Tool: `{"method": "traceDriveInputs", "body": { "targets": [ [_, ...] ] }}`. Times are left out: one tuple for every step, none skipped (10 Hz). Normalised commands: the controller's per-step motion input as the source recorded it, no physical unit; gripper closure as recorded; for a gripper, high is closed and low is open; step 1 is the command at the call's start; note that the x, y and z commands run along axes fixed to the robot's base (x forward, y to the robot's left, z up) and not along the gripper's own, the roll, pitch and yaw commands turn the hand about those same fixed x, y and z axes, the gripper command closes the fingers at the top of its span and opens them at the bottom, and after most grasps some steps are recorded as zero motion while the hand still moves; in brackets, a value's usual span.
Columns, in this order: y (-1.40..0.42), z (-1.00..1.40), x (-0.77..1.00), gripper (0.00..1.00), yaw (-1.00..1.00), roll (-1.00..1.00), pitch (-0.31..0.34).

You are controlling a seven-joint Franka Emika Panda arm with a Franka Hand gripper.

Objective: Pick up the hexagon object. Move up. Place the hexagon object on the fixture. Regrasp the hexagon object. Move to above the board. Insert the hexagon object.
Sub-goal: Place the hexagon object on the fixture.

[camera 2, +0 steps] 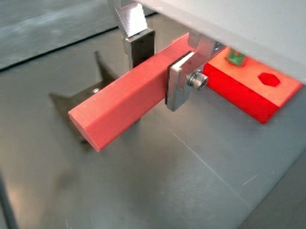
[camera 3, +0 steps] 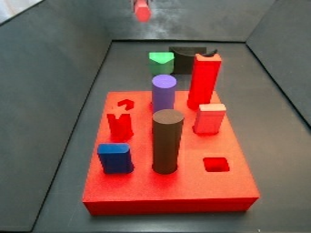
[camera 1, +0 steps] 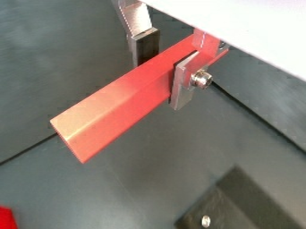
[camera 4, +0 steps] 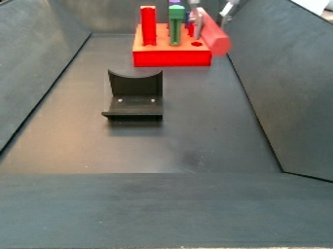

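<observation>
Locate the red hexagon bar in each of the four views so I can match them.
Wrist view: hexagon bar clamped in the gripper, over bare floor.
Wrist view: bar in the gripper, board beyond, fixture behind.
Side view: only its end shows, high above the board.
Side view: bar hanging beside the board.
Shared landmark: the board.

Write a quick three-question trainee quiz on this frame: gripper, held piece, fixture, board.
1. True or false: the gripper is shut on the long red hexagonal bar, holding it clear of the floor.
2. Multiple choice: the dark L-shaped fixture on the floor carries A) the bar, B) a green peg, C) nothing.
3. Short answer: in a side view, what colour is the low block beside the tall dark cylinder on the red board?

Key: 1 true; 2 C; 3 blue.
</observation>
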Motion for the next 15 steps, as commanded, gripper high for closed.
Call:
{"method": "traceDriveInputs", "body": {
  "targets": [
    [-0.03, -0.07, 1.0, 1.0, -0.78, -0.28, 0.168],
    [-0.02, -0.06, 1.0, 1.0, -0.48, -0.24, 0.136],
    [-0.02, -0.06, 1.0, 1.0, -0.3, -0.21, 0.116],
    [-0.01, -0.05, 1.0, 1.0, -0.16, -0.18, 0.097],
    [-0.01, -0.05, 1.0, 1.0, -0.1, -0.17, 0.097],
    [-0.01, -0.04, 1.0, 1.0, -0.07, -0.16, 0.105],
    [0.0, -0.04, 1.0, 1.0, -0.05, -0.17, 0.111],
    [0.01, 0.24, 1.0, 1.0, 0.12, -1.0, -0.08],
    [0.02, 0.25, 1.0, 1.0, 0.11, -1.0, -0.072],
    [0.04, 0.18, 1.0, 1.0, 0.1, -1.0, -0.046],
    [0.04, 0.13, 1.0, 1.0, 0.09, -1.0, -0.027],
    [0.04, 0.11, 1.0, 1.0, 0.08, -1.0, -0.013],
    [0.05, 0.05, 1.0, 1.0, 0.06, -1.0, 0.027],
    [0.05, 0.01, 0.94, 1.0, 0.05, -1.0, 0.049],
    [0.05, -0.01, 0.84, 1.0, 0.02, -1.0, 0.075]
  ]
}}
